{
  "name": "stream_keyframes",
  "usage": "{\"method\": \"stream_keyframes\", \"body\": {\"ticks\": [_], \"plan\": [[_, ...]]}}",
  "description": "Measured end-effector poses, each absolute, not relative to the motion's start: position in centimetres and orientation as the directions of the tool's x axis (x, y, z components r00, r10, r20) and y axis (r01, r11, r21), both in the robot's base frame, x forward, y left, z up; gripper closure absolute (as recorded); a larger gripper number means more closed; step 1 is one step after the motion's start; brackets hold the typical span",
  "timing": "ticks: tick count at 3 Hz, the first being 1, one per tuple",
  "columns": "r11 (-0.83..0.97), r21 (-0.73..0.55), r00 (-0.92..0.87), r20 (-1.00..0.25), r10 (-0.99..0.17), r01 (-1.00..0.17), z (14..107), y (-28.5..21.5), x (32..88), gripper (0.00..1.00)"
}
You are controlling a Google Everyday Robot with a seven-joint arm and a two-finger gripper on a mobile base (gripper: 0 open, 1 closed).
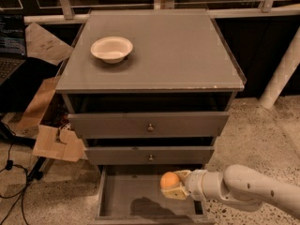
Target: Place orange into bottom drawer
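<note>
The orange (169,180) is a small round fruit held in my gripper (172,185), which is shut on it. The white arm comes in from the lower right. The orange hangs above the right half of the open bottom drawer (122,196), a wide shallow grey tray pulled out at the foot of the cabinet. A shadow of the gripper lies on the drawer floor below it.
Two closed grey drawers with small round knobs (150,127) sit above. A white bowl (111,48) stands on the cabinet top (178,50). Cardboard pieces (55,143) and cables lie on the floor at left. A white post (281,74) stands at right.
</note>
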State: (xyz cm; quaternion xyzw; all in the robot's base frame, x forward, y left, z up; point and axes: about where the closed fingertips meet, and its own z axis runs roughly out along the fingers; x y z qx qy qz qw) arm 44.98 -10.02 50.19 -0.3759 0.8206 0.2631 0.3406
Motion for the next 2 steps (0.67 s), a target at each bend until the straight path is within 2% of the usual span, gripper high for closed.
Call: {"method": "stream_keyframes", "body": {"ticks": [2], "plan": [[0.613,0.166,-0.492,-0.767,-0.412,-0.772,49.17,-9.98,44.65,1.00]]}}
